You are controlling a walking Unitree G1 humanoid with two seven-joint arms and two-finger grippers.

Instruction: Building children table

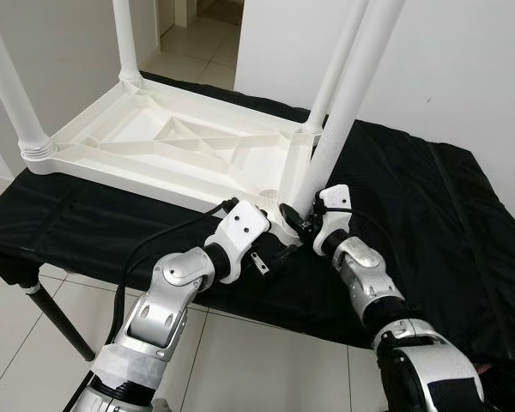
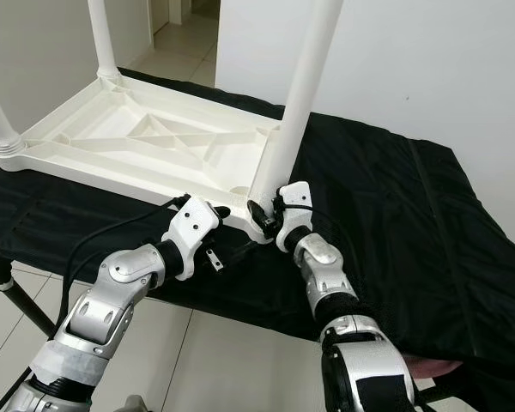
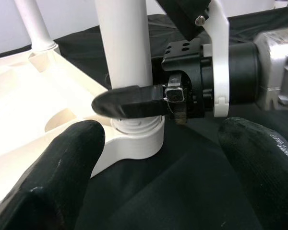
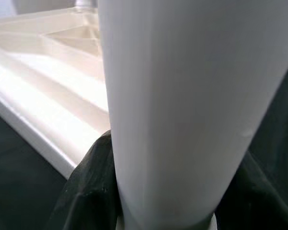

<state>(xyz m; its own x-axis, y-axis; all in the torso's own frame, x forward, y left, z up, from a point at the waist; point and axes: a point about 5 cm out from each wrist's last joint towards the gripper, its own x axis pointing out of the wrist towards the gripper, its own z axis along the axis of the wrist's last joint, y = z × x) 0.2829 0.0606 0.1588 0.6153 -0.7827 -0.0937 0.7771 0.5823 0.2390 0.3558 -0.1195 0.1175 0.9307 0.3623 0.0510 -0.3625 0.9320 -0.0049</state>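
The right tool (image 2: 270, 215) squeezes the white leg (image 2: 296, 112) just above its socket (image 3: 137, 139). Keep the leg straight and turn slowly. The left tool (image 3: 153, 158) waits open beside it.

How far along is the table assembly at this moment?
Done: three legs stand in the upturned tabletop, at the left corner and both far corners. In hand: the right gripper clamps the fourth leg at the near corner socket; the left gripper is open beside it. Left: finishing, flipping upright.

Head pair looks down; wrist cameras near table leg (image 4: 182, 110).
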